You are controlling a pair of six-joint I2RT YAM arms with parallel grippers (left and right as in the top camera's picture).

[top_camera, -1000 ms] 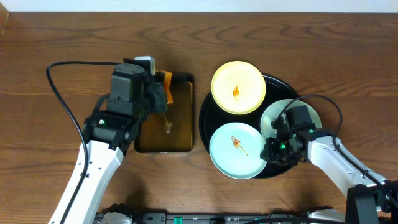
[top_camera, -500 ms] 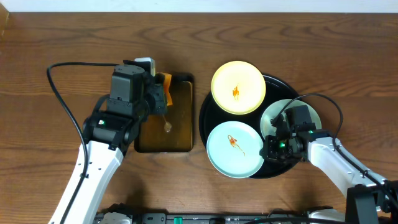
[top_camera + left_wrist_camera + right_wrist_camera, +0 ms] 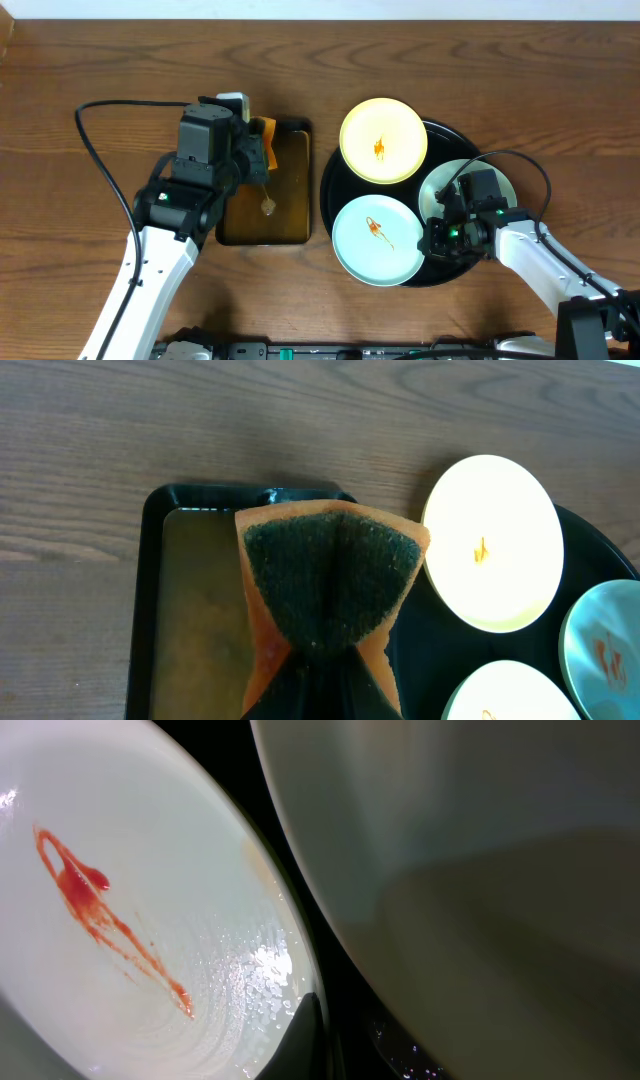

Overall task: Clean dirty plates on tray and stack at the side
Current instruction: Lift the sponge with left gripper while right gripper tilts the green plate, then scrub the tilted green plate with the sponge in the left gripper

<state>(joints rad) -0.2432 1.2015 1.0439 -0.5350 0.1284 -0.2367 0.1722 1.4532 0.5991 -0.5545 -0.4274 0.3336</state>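
1. Pale-yellow plate [image 3: 384, 141] at the far side of the round black tray [image 3: 329, 190], overhanging its rim; small orange-red smear at centre.
2. Mint-blue plate [image 3: 378, 240] at the near side, rim just beside the yellow one; red streak across its middle, wet sheen near the edge in the right wrist view.
3. Second mint-blue plate [image 3: 433, 192] at the right of the tray, largely hidden under the right arm; red smear near its centre visible in the left wrist view.
4. Right tool [image 3: 441, 236] low between the two mint-blue plates, one dark finger [image 3: 305, 1030] at the rim of the streaked plate; closed.
5. Left tool [image 3: 320, 670] clamped on an orange sponge [image 3: 330, 575], pinched into a fold, dark green scouring face toward the wrist camera.
6. Sponge held above a small rectangular black tray [image 3: 311, 200] of brownish liquid, just left of the round tray on the wooden worktop [image 3: 80, 60].
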